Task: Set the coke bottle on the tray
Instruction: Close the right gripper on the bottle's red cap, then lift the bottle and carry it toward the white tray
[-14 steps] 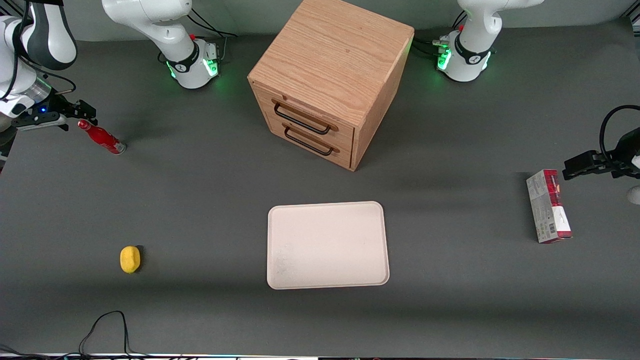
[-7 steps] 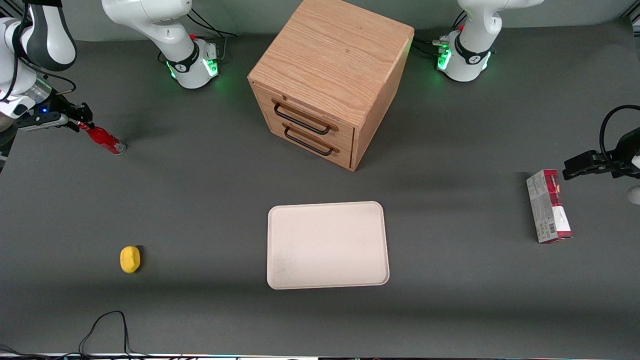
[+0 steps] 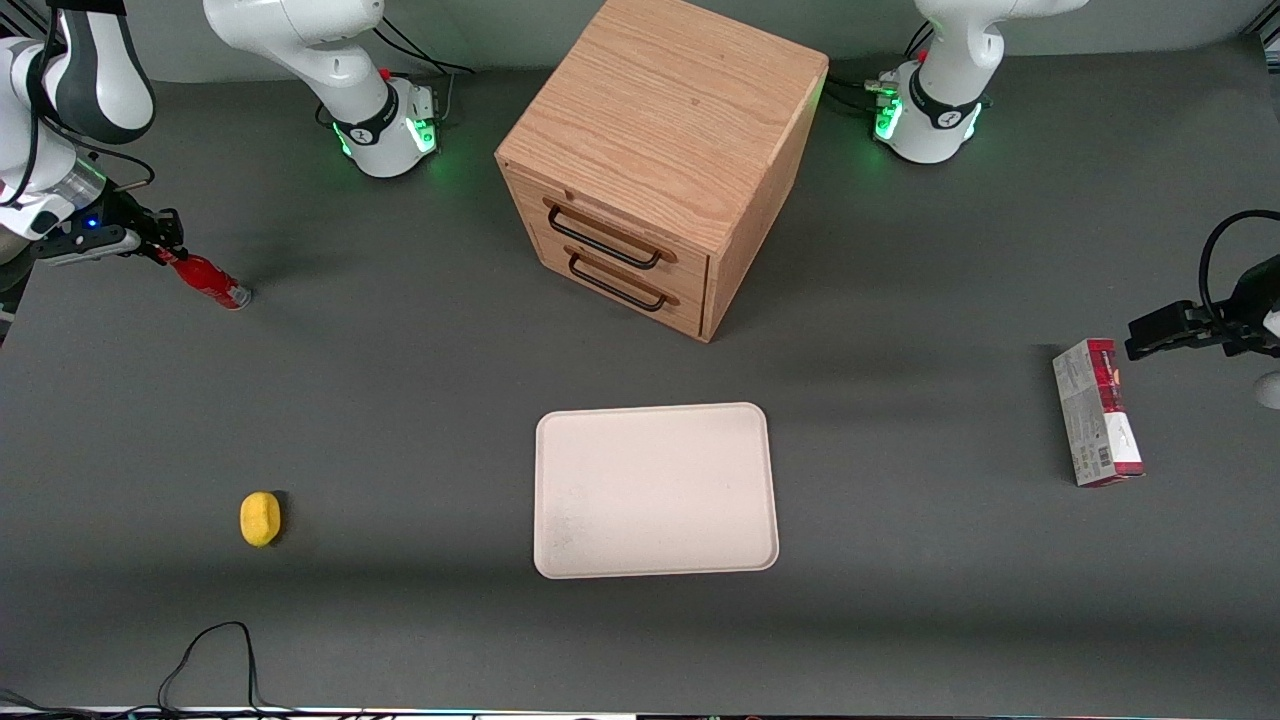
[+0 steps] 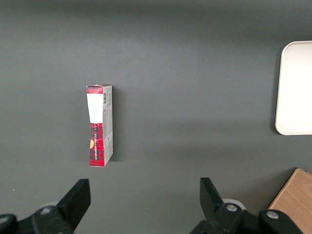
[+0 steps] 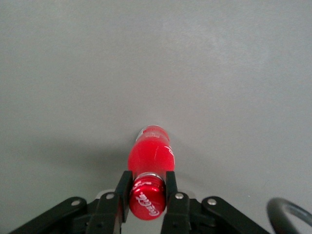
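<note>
The coke bottle [image 3: 208,279] is a small all-red bottle whose silvery base rests on the dark table, toward the working arm's end. My right gripper [image 3: 165,250] sits at its top. In the right wrist view both fingers [image 5: 123,189] press against the red cap of the coke bottle [image 5: 148,156], so the gripper [image 5: 147,191] is shut on it. The tray [image 3: 655,490] is cream-white, lies flat and bare, nearer the front camera than the cabinet, well apart from the bottle. Two tray corners show in the left wrist view.
A wooden drawer cabinet [image 3: 660,160] stands mid-table with both drawers closed. A yellow lump [image 3: 260,519] lies nearer the front camera than the bottle. A red-and-white carton [image 3: 1097,412] lies toward the parked arm's end. A black cable [image 3: 210,650] loops at the front edge.
My gripper has shifted slightly over the bottle's top and its fingers have come in around the cap. The bottle's base has stayed in place on the table.
</note>
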